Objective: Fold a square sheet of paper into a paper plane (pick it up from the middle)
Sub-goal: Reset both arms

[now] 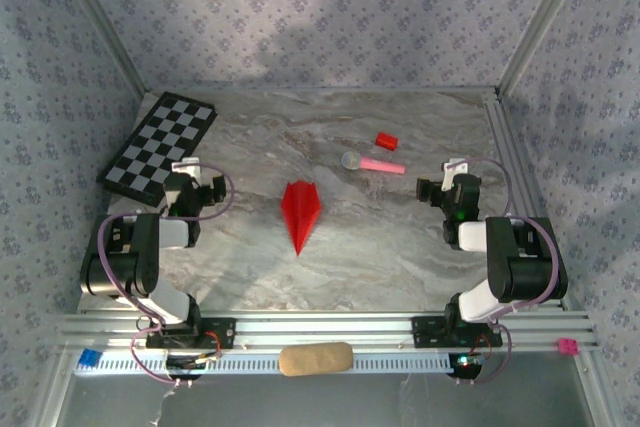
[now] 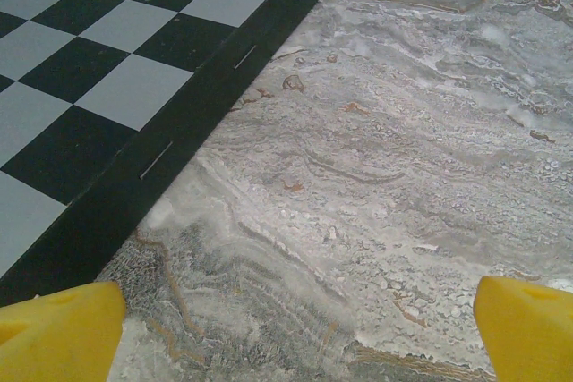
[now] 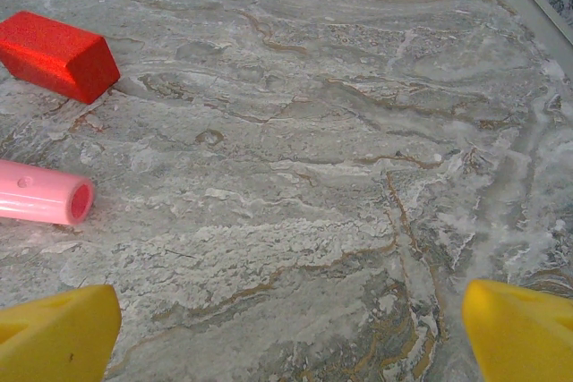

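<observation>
You are looking at the paper plane (image 1: 300, 209) lying flat on the marble table (image 1: 400, 257), roughly midway between the 2 arms in the top view. It is showing as a slim red dart with a centre crease, its sharp tip pointing toward the near edge and its wider end toward the far wall. It is lying well apart from both grippers.

The left gripper (image 1: 196, 185) is pointing toward the far wall, just beside the near-right corner of the checkerboard (image 1: 160, 145). In the left wrist view its 2 yellow fingertips (image 2: 58, 333) are standing spread wide at the bottom corners, with bare marble showing between them. The checkerboard's black side is running diagonally along the left of that view, apart from the fingers.

The right gripper (image 1: 436, 185) is sitting on the right side of the table, near the pink stick (image 1: 382, 164). In the right wrist view its 2 yellow fingertips (image 3: 524, 333) are likewise standing spread wide, with marble showing between them. The red block (image 3: 58, 55) is lying at the upper left there, and the hollow end of the pink stick is poking in from the left edge below it, the 2 not touching. In the top view the stick's grey round head (image 1: 351, 160) is pointing toward the table's middle.
</observation>
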`<action>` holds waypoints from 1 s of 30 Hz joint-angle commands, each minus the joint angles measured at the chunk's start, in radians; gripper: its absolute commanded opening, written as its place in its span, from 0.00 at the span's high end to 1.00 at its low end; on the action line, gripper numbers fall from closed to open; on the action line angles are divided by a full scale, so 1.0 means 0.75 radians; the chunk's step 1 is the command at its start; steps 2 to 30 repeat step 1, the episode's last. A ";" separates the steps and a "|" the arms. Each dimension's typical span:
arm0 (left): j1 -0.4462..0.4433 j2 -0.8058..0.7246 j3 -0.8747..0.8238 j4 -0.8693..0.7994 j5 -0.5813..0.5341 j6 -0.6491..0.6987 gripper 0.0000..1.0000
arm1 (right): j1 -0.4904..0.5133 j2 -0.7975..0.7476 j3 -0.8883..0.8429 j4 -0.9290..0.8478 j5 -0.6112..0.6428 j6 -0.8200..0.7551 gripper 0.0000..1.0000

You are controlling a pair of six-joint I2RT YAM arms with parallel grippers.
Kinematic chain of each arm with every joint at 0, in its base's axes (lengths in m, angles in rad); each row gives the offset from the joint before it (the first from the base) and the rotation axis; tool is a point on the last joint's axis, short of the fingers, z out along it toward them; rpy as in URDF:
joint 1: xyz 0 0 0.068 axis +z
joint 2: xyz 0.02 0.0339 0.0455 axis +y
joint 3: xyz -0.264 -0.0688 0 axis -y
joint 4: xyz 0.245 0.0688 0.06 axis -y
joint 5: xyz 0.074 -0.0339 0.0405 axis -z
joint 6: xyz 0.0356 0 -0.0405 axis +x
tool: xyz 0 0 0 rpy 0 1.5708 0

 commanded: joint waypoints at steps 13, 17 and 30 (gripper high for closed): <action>0.005 -0.013 0.009 0.065 0.020 -0.007 0.00 | -0.003 0.006 0.023 0.033 0.019 0.017 0.00; 0.005 -0.013 0.009 0.065 0.020 -0.007 0.00 | -0.003 0.006 0.023 0.033 0.019 0.017 0.00; 0.005 -0.013 0.009 0.065 0.020 -0.007 0.00 | -0.003 0.006 0.023 0.033 0.019 0.017 0.00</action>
